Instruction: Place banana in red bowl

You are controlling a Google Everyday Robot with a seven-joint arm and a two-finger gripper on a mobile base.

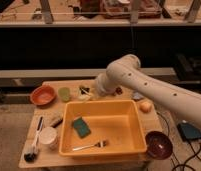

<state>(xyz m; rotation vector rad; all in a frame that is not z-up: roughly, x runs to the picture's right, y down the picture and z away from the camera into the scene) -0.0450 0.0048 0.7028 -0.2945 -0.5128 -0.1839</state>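
Note:
The red bowl [43,95], shallow and orange-red, sits at the table's back left corner. My arm reaches in from the right, and my gripper [92,93] hangs over the far left rim of the yellow bin [136,131]. It is shut on a small pale banana [85,97] that sticks out to its left. The gripper is to the right of the red bowl, with a green cup [64,93] between them.
Inside the bin lie a green sponge [81,126] and a fork [92,146]. A round orange fruit [145,105] and a dark maroon bowl [158,145] are right of the bin. Left of it are a white cup [48,136] and a black brush [33,145].

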